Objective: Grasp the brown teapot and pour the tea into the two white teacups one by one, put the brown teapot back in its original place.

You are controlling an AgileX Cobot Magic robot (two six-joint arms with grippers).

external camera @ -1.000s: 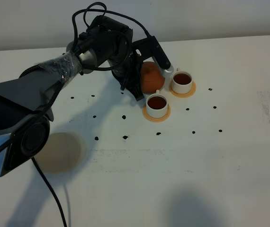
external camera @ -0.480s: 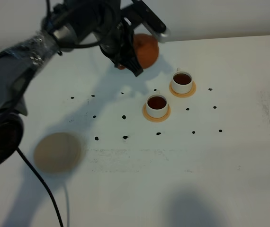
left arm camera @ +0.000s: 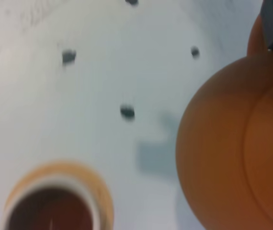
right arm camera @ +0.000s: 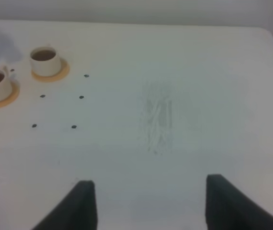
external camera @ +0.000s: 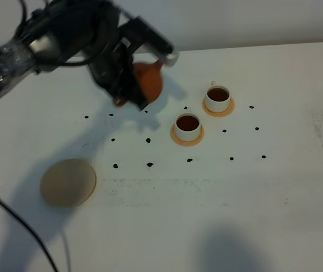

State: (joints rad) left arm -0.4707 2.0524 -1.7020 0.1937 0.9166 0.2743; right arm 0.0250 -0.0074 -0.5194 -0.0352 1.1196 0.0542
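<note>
I had my left gripper [external camera: 128,85] clamped shut on the brown teapot [external camera: 146,81], held in the air left of the two white teacups [external camera: 188,127], both full of tea [external camera: 188,122]. My right gripper [right arm camera: 146,201] hung open and empty. To finish well, I needed to keep the pot level, centre it over the beige disc [external camera: 68,182] on the surface [external camera: 275,192], then lower gently.

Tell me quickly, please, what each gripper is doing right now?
Left gripper: shut on the brown teapot, held above the table.
Right gripper: open, holding nothing.
</note>
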